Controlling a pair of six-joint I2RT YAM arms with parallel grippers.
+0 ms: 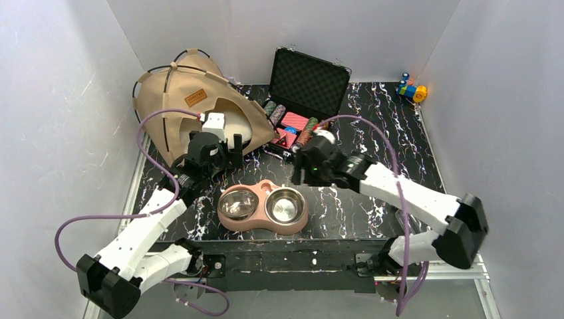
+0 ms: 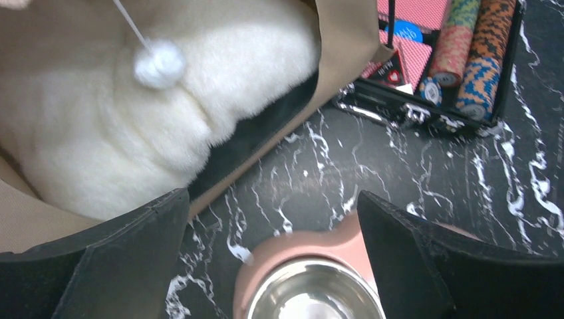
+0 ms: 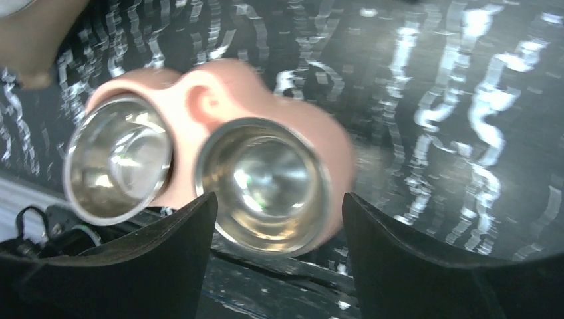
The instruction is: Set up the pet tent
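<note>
A: Tent (image 1: 179, 93)?
B: Back left of table (image 1: 372, 193), cushion (image 2: 100, 133) inside. Left gripper (image 2: 271, 196) at its entrance, spread wide, empty.
A: Right gripper (image 3: 279, 196)?
B: Near the bowls (image 1: 263, 207), jaws apart, holding nothing.

Left tool (image 2: 271, 197), right tool (image 3: 279, 197): jaws seemingly apart.

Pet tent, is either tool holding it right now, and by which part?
Neither. The left tool is open beside the pet tent; the right tool open over the double bowl.
</note>
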